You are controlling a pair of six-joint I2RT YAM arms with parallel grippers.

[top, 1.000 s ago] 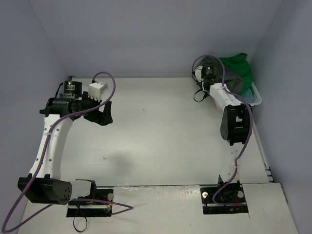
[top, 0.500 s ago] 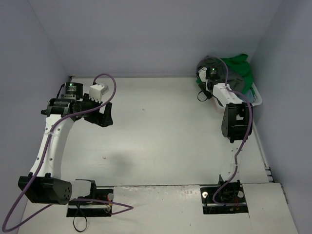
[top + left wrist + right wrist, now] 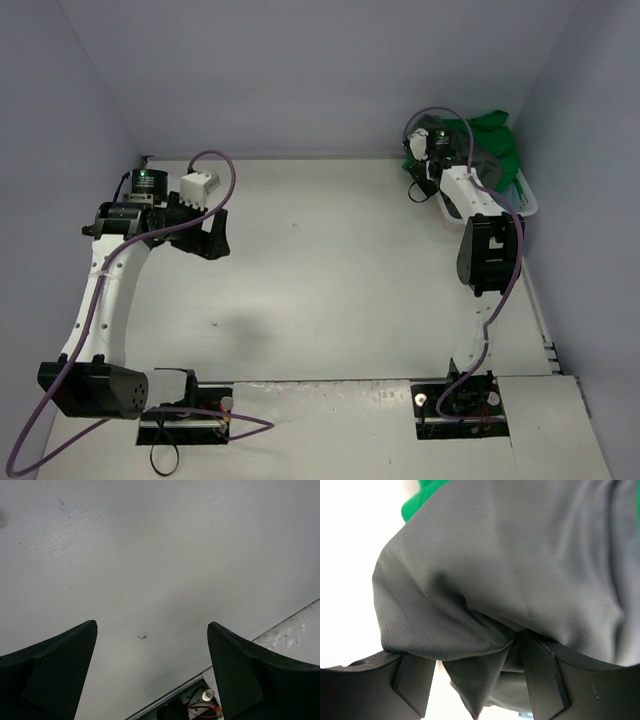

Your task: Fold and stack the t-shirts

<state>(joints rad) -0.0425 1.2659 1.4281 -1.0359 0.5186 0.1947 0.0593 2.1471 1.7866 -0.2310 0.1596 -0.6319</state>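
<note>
The t-shirts lie heaped in a white basket [image 3: 529, 203] at the far right corner. A dark grey t-shirt [image 3: 483, 166] lies over a bright green t-shirt [image 3: 492, 130]. My right gripper [image 3: 424, 140] reaches into the heap's left side. In the right wrist view the grey t-shirt [image 3: 520, 555] fills the frame, and a fold of it hangs between the wide-apart fingers of my right gripper [image 3: 475, 655], which is open. A bit of green t-shirt [image 3: 415, 505] shows at the upper left. My left gripper [image 3: 213, 233] hovers open over bare table [image 3: 150, 555], far from the shirts.
The basket stands against the right wall and back corner. The left arm's base and cables [image 3: 200, 707] show at the table's near edge [image 3: 280, 630]. The white table [image 3: 330, 270] stretches between the two arms.
My right gripper has barely moved at the shirt heap, but its jaws have spread apart around the grey cloth. The left arm has stayed still.
</note>
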